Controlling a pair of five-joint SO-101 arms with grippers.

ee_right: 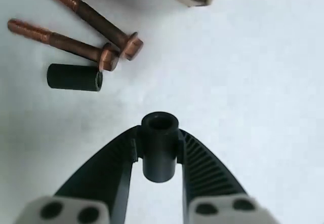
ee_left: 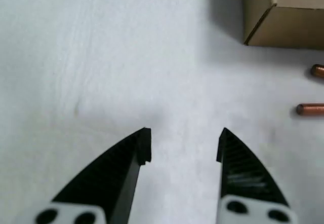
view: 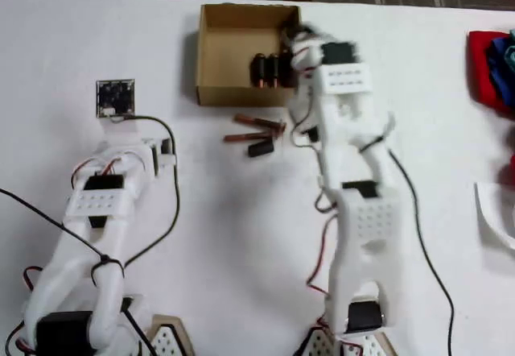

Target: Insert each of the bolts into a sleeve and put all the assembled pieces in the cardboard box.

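Cardboard box (view: 241,94), far centre: several dark pieces (view: 269,70) inside (assembly hard to confirm). Counter (view: 201,211), near side of box: 2 bolts (view: 259,120), 1 loose sleeve (ee_right: 74,77), unassembled. Right claw (ee_right: 159,150): clenched on held sleeve (ee_right: 160,127). Left claw (ee_left: 183,145): released, empty.

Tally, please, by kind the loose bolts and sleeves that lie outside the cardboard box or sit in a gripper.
Copper-coloured flanged metal bolts, on the white table: 2
Black cylindrical sleeves, one on the table, one in the right gripper: 2
Total: 4
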